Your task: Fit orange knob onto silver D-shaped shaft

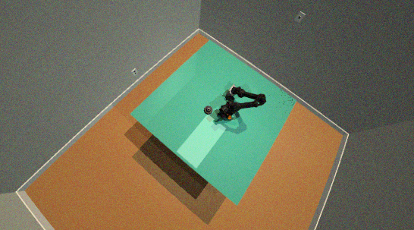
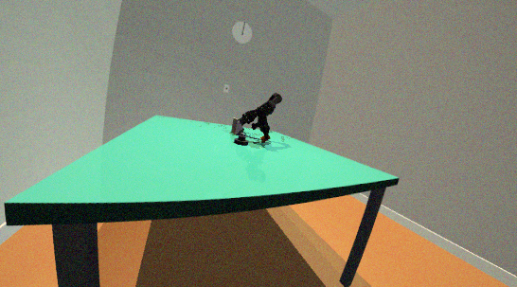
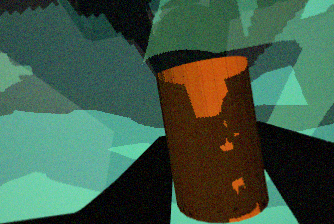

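1. The gripper [image 1: 228, 117] [image 2: 264, 137] [image 3: 208, 137] is closed on the orange cylindrical knob [image 1: 230, 118] [image 2: 265, 138] [image 3: 214, 150], a dark finger on each side of it.
2. In the wrist view, the knob leans slightly; its sides are mostly shaded, with brighter orange on its upper end and in small patches. Whether it touches the table is too small to tell.
3. The round pedestal [image 1: 208, 111] [image 2: 240, 142] stands on the table to the left of the knob, near but apart from it. The silver shaft [image 1: 208, 109] rises from its middle, so the knob is off the shaft.
4. The black arm [image 1: 261, 99] [image 2: 275, 99] is bent, its elbow to the right of the knob in both outer views.
5. Under all this is the green table [image 1: 182, 73] [image 2: 180, 171], above an orange floor [image 1: 95, 160] [image 2: 412, 247].
6. In the exterior view, a round wall clock [image 2: 241, 32] hangs on the far wall.
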You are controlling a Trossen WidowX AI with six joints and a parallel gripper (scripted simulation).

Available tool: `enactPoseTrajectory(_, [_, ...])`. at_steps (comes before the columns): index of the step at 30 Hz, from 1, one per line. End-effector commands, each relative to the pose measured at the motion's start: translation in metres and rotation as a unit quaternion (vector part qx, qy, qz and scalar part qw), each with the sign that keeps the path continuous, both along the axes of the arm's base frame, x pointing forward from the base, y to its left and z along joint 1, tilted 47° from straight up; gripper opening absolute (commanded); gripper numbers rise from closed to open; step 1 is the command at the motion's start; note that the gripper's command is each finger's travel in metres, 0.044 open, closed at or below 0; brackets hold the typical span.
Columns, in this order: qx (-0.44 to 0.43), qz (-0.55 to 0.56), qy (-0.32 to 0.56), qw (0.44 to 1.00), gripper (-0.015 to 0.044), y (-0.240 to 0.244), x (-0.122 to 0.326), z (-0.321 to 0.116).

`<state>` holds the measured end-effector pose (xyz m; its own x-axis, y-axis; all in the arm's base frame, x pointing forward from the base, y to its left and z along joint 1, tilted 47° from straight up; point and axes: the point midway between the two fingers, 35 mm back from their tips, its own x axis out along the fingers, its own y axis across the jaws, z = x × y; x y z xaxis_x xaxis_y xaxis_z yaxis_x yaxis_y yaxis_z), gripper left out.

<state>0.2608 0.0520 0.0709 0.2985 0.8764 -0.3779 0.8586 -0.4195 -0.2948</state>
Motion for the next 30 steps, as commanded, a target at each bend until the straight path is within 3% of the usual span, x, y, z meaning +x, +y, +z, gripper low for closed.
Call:
enactPoseTrajectory(1, [0.03,-0.011,-0.015,0.999,0.0179,-0.002,-0.003,-0.003])
enactPoseTrajectory(16, [0.139,-0.047,-0.068,0.987,0.0179,-0.009,-0.011,-0.016])
enactPoseTrajectory(30, [0.161,-0.053,-0.075,0.983,0.0179,-0.01,-0.015,-0.02])
